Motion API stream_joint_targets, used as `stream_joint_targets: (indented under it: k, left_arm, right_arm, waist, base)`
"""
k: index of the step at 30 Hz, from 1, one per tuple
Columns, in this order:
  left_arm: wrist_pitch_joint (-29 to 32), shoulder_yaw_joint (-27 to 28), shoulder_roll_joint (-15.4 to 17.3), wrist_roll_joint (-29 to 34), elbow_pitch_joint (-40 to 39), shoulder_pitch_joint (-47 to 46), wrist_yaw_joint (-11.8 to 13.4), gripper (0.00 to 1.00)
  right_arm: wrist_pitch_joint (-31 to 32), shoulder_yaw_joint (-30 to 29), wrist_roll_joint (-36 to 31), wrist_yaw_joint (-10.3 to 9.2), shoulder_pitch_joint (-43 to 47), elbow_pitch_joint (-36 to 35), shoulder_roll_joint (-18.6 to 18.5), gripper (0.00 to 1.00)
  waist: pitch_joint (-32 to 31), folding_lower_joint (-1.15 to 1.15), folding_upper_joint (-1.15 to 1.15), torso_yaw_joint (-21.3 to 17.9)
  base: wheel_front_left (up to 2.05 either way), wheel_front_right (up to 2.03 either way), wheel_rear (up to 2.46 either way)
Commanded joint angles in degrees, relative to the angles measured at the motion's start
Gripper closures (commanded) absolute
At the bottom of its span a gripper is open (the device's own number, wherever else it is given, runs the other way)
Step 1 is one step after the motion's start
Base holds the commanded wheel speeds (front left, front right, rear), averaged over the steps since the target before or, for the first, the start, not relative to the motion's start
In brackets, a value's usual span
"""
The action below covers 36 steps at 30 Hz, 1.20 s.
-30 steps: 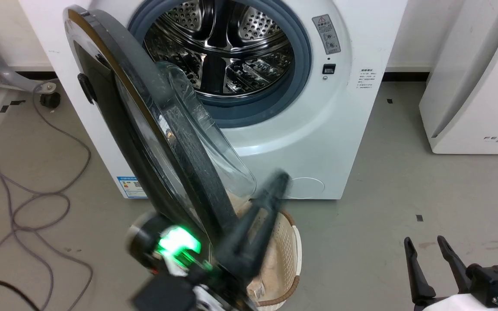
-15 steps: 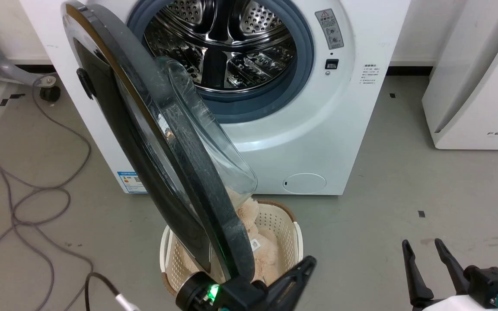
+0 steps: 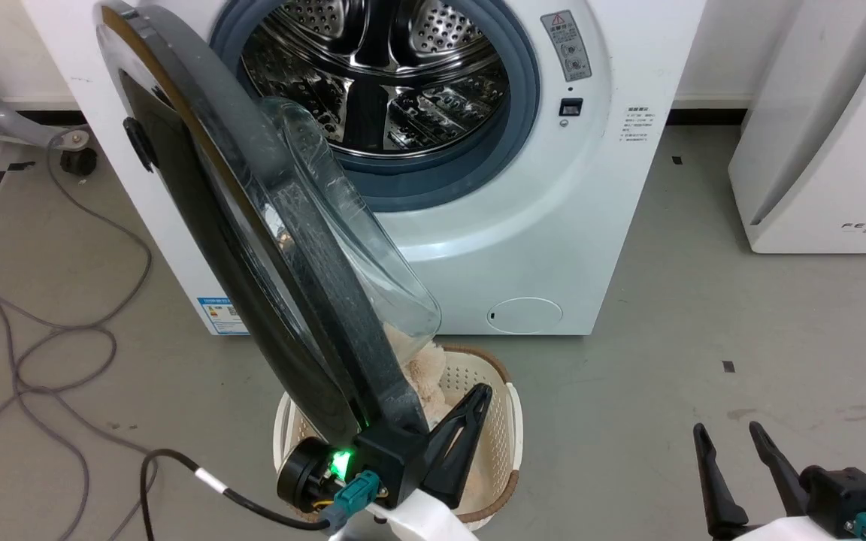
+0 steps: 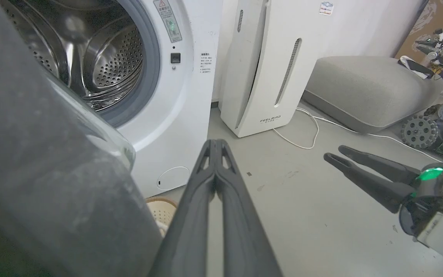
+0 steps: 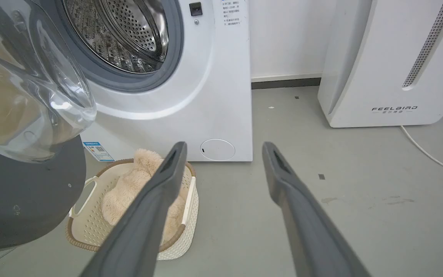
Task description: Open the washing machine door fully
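Observation:
The washing machine stands with its steel drum exposed. Its round black door is swung out on the left, edge-on to me, with the glass bowl facing the drum. My left gripper is shut with nothing in it. It sits low, just right of the door's lower rim on its inner side; I cannot tell whether it touches. In the left wrist view the shut left gripper points past the door at the machine. My right gripper hangs open and empty at the lower right.
A cream laundry basket holding a beige plush toy sits on the floor under the door. A white FEELBIRD unit stands to the right. Grey cables loop on the left floor. A grey cushion lies beyond the unit.
My left gripper dropped from beside the glass bowl to the bottom of the view, then came up a little by the door's lower rim. The door's angle looks unchanged. The camera shifted slightly.

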Motion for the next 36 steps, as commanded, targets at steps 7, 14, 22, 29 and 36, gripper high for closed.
stream_joint_targets:
  k: [7, 14, 22, 29, 36]
  left_arm:
    - [-0.8, 1.2, 0.4, -0.2, -0.9, 0.9, 2.1, 1.0]
    - [-1.7, 2.9, 1.8, -1.3, -5.4, 5.4, 4.1, 1.0]
    - [-0.8, 3.9, 3.0, -1.8, -10.9, 10.2, 6.5, 1.0]
    - [0.5, 5.5, 4.7, -1.3, -14.3, 14.3, 9.0, 1.0]
    - [0.8, 7.3, 5.7, -1.0, -16.5, 17.6, 11.4, 1.0]
  right_arm:
    - [-0.5, 0.1, 1.0, 0.05, -0.8, 1.0, 0.2, 0.0]
    - [-0.2, 0.7, 1.5, 0.05, -0.6, 1.9, 0.2, 0.0]
    - [0.3, 0.6, 1.6, 0.05, 0.3, 2.4, 0.2, 0.0]
    - [0.8, 0.6, 1.5, 0.05, 1.0, 2.3, 0.2, 0.0]
    - [1.2, -0.2, 1.4, 0.05, 2.2, 1.9, 0.2, 0.0]
  waist:
    - [-0.3, 0.0, 0.0, 0.3]
    - [-1.1, 0.0, 0.0, 1.2]
    - [-1.9, 0.0, 0.0, 3.6]
    - [-2.3, 0.0, 0.0, 6.4]
    - [-2.5, 0.0, 0.0, 10.2]
  base:
    - [0.0, 0.0, 0.0]
    - [0.0, 0.0, 0.0]
    - [0.0, 0.0, 0.0]
    - [0.0, 0.0, 0.0]
    - [0.0, 0.0, 0.0]
